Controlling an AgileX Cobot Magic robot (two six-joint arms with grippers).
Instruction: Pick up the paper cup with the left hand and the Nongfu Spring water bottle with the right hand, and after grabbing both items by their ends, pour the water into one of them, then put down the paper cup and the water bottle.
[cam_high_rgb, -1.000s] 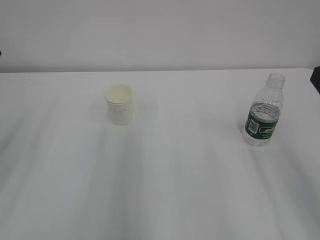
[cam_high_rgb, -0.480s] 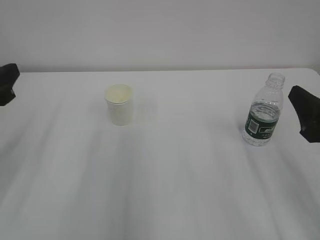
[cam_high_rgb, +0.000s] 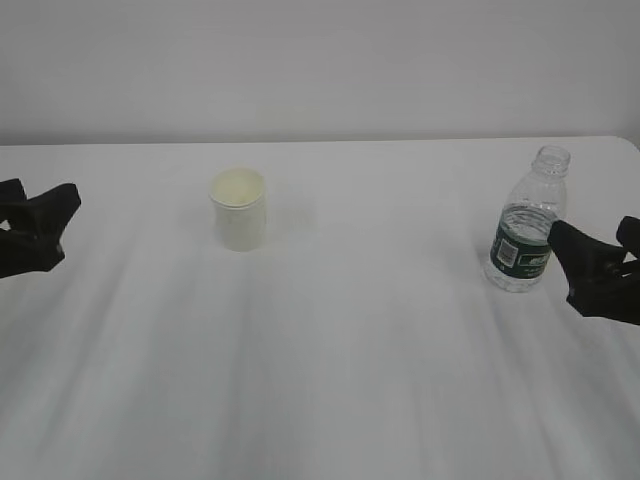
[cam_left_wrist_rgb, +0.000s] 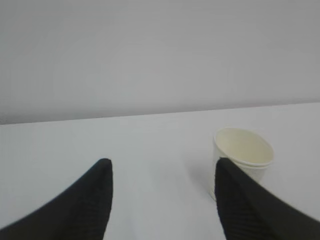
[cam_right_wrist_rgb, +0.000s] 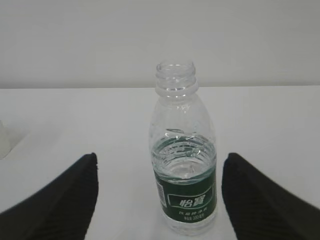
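The white paper cup (cam_high_rgb: 238, 208) stands upright left of the table's middle, its inside pale yellow. My left gripper (cam_high_rgb: 40, 205) is open at the left edge, well apart from the cup. In the left wrist view the cup (cam_left_wrist_rgb: 245, 152) is ahead, right of the gap of the left gripper (cam_left_wrist_rgb: 163, 165). The capless C'estbon water bottle (cam_high_rgb: 527, 225) stands upright at the right, with water (cam_right_wrist_rgb: 184, 162) up to its green label. My right gripper (cam_high_rgb: 595, 240) is open just right of it. In the right wrist view the bottle (cam_right_wrist_rgb: 184, 200) shows between the spread fingers of the right gripper (cam_right_wrist_rgb: 160, 157), untouched.
The white table (cam_high_rgb: 330, 360) ends at a plain pale wall (cam_high_rgb: 320, 60) behind. The table's right corner lies just past the bottle. Wide bare tabletop separates cup and bottle.
Both grippers have come in from the sides: the left toward the cup, the right up beside the bottle. Cup and bottle have not moved.
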